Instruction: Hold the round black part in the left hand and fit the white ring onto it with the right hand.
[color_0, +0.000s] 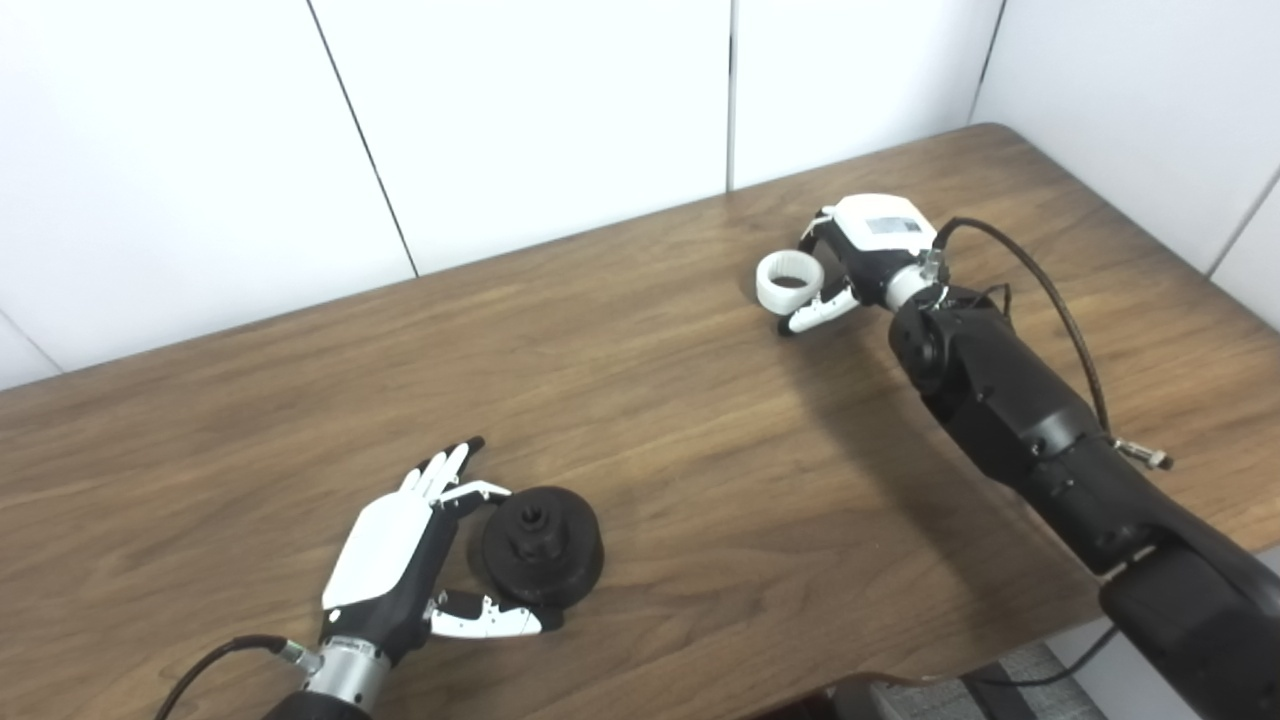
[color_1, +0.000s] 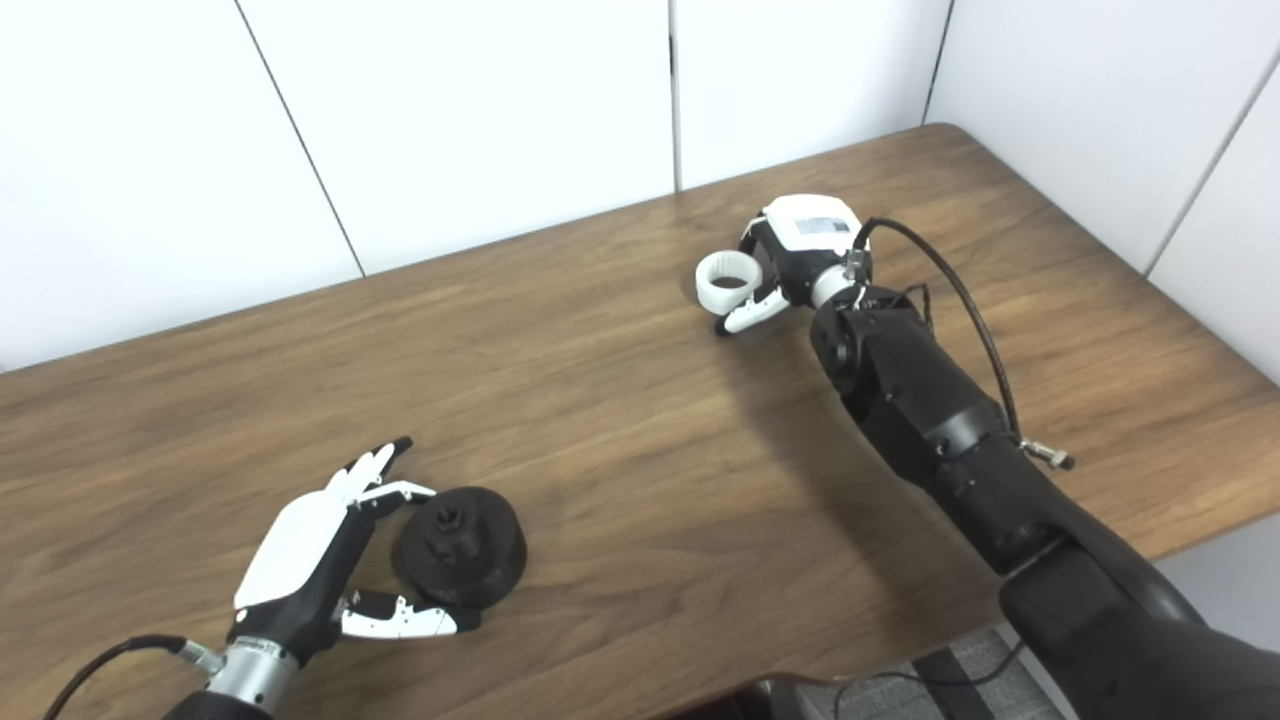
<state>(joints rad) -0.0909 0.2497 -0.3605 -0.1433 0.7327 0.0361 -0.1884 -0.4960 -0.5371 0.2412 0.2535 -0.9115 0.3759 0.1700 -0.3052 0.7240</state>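
Black part (color_0: 540, 546) beside left hand (color_0: 390, 560); white ring (color_0: 789, 282) at right hand (color_0: 860, 250).

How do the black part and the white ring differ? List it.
The round black part is dark, larger and solid with a raised hub; the white ring is pale, smaller and hollow. The part sits near the left hand, the ring far off by the right hand. Both are round and on the table.

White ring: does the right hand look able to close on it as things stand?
Probably yes. The right hand is already at the white ring, fingers and thumb either side of it, and nothing else on the table stands near.
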